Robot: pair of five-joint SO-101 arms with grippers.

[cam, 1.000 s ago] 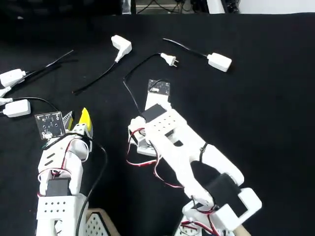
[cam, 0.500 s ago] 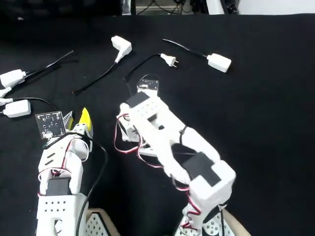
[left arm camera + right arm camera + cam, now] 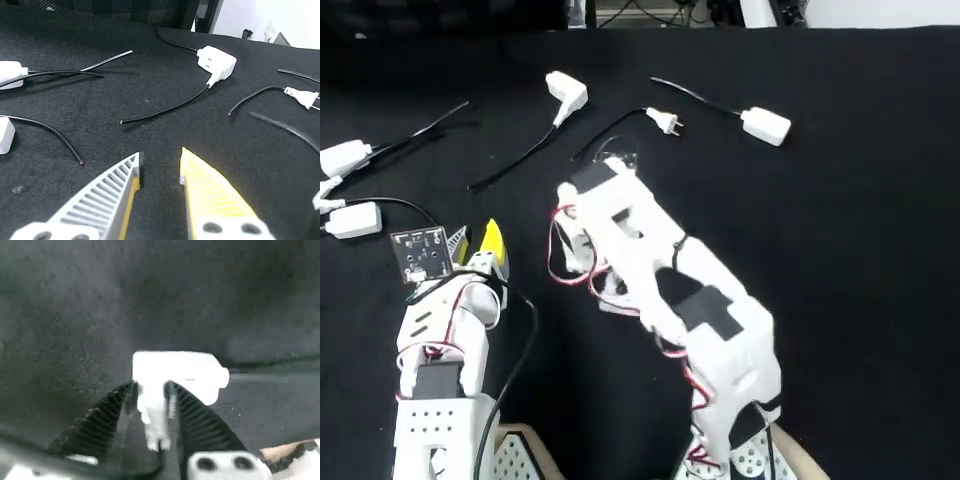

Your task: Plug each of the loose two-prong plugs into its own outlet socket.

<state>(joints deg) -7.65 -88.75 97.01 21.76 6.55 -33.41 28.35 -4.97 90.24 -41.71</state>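
Observation:
My right gripper point(image 3: 150, 390) is opening around a small white plug point(image 3: 156, 420) whose black cord runs back toward the wrist. A wider white block point(image 3: 175, 370) sits right beyond the plug and touches it; I cannot tell whether the prongs are in it. In the high view this gripper point(image 3: 612, 158) is at the table's middle. A loose two-prong plug point(image 3: 666, 122) lies just beyond it. My left gripper point(image 3: 160, 154) hovers open over bare cloth, seen at the near left point(image 3: 475, 242). A white outlet socket point(image 3: 216, 61) lies ahead of it.
Another white socket point(image 3: 765, 125) lies at the back right, and two more point(image 3: 345, 156) point(image 3: 355, 220) at the left edge, each with a short black cord. A loose cord point(image 3: 515, 160) crosses the back left. The far right of the black table point(image 3: 860, 250) is free.
The right arm has changed its pose, but its gripper has stayed low in almost the same place. The left arm has not moved.

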